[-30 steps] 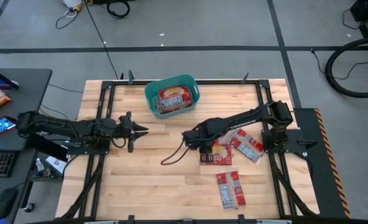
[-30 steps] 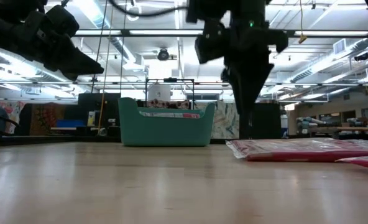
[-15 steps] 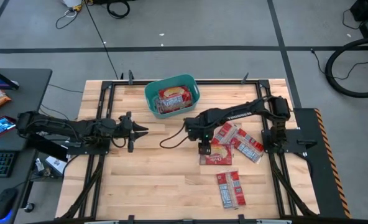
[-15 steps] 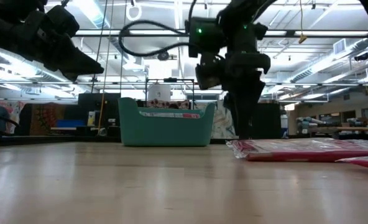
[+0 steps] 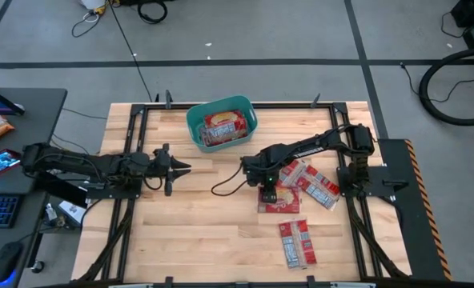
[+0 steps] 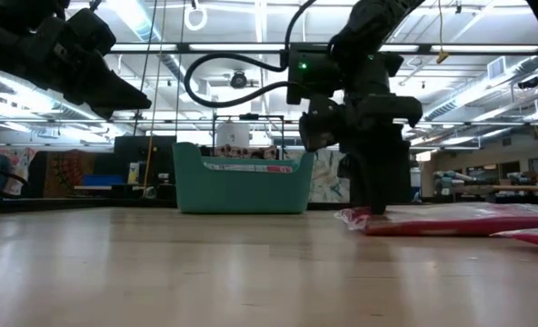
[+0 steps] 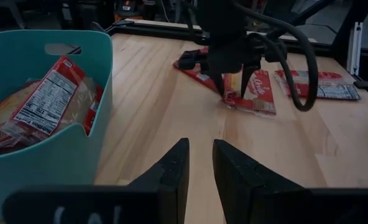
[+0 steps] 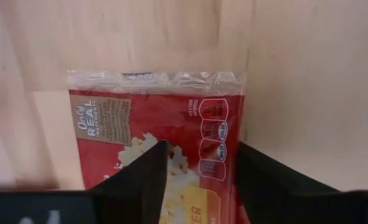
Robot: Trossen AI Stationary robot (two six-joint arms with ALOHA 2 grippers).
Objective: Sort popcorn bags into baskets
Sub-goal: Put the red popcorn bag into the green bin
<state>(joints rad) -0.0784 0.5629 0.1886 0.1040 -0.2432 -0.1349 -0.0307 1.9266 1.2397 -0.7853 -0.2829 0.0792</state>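
Observation:
My right gripper (image 5: 267, 192) points straight down, open, at the left end of a red popcorn bag (image 5: 282, 200) lying flat on the table. In the right wrist view its fingers stand over this bag (image 8: 153, 118), just behind its clear sealed end. In the low view the gripper's tips (image 6: 378, 207) are down at the bag's top. Other red bags (image 5: 321, 188) (image 5: 295, 242) lie flat around it. The teal basket (image 5: 193, 120) stands at the far edge with bags (image 5: 223, 126) inside. My left gripper (image 5: 187, 168) waits left of centre, open by a narrow gap. My right gripper comes at the popcorn bag from above, pointing down, fingers spread over the printed face near the sealed end (image 8: 156, 81). One finger (image 8: 137, 180) is over the face, the other (image 8: 265, 183) at the bag's side edge. Whether the tips touch, I cannot tell.
A black cable (image 5: 229, 186) loops from the right arm over the table's middle. Bare wood lies between the two grippers and along the near left part of the table (image 5: 189, 232). A desk with a keyboard and phone stands beyond the table's left edge.
My right gripper has turned about its wrist and come down from above the table onto the left end of the popcorn bag. The bags have not shifted.

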